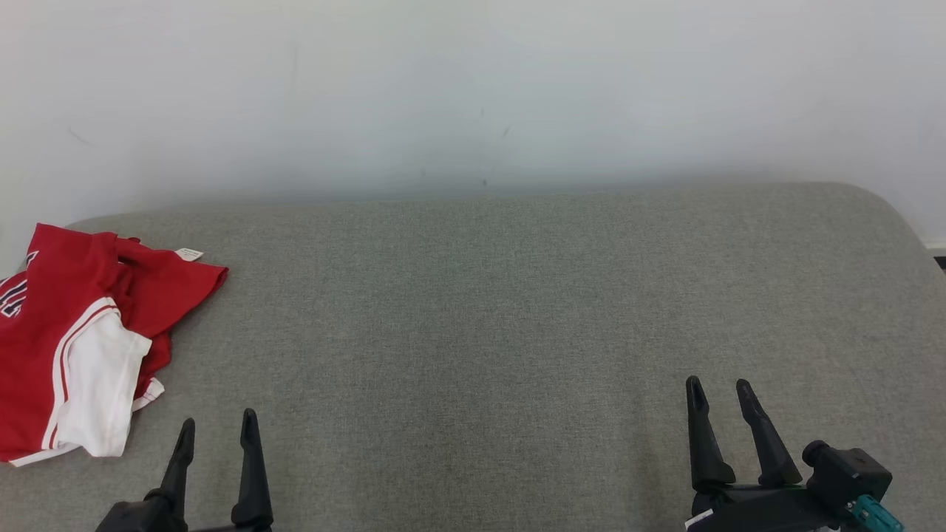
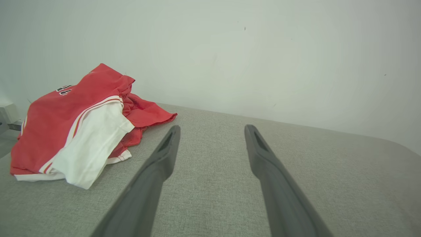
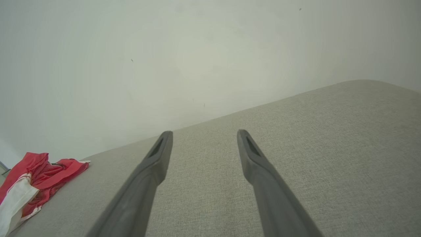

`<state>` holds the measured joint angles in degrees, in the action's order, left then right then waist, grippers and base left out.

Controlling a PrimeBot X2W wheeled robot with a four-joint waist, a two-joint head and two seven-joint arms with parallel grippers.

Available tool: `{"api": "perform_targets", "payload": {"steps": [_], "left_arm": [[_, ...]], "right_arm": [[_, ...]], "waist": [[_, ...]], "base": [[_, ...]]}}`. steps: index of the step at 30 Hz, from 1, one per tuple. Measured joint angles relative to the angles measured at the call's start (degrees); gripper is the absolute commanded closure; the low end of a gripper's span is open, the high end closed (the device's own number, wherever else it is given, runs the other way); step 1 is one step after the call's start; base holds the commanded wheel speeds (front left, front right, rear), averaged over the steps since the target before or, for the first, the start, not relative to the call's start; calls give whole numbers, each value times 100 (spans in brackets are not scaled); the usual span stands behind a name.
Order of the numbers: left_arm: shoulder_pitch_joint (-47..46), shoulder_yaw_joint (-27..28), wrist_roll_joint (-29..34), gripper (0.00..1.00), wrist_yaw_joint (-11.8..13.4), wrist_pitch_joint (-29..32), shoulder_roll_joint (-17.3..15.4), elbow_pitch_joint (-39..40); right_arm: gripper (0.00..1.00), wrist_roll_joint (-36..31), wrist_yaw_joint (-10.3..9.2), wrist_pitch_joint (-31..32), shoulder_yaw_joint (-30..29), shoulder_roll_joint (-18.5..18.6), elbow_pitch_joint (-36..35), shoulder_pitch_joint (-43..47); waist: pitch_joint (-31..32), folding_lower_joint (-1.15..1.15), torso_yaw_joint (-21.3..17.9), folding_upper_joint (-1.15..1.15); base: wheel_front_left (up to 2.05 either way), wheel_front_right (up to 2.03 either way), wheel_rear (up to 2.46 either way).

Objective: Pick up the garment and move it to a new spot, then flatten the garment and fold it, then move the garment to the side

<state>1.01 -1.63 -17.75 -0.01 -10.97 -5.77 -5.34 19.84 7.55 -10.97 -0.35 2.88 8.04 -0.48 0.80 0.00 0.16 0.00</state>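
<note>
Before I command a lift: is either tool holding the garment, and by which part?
Nothing is held. Left tool and right tool stand open and empty; the garment lies untouched at the left.

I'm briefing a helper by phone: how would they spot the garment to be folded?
Find the grey padded surface against the white wall. At its left end lies the garment, crumpled. Its red body and white sleeve stand out from the plain grey.

Dark characters (image 1: 10, 299) edged in white are printed on the red garment (image 1: 52, 295), but they are creased and cut off by the picture's edge, so nothing can be read. The print on its small white tag (image 1: 188, 253) cannot be made out.
</note>
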Motion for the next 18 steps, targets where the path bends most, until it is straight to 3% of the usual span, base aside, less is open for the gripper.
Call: {"api": "perform_targets", "payload": {"steps": [18], "left_arm": [[113,122,569,0,-101,-213,-74,67]], "right_arm": [[0,-835,0,-218,-85,1,131,27]], "waist": [[54,0,28,0]], "base": [[0,0,0]]}}
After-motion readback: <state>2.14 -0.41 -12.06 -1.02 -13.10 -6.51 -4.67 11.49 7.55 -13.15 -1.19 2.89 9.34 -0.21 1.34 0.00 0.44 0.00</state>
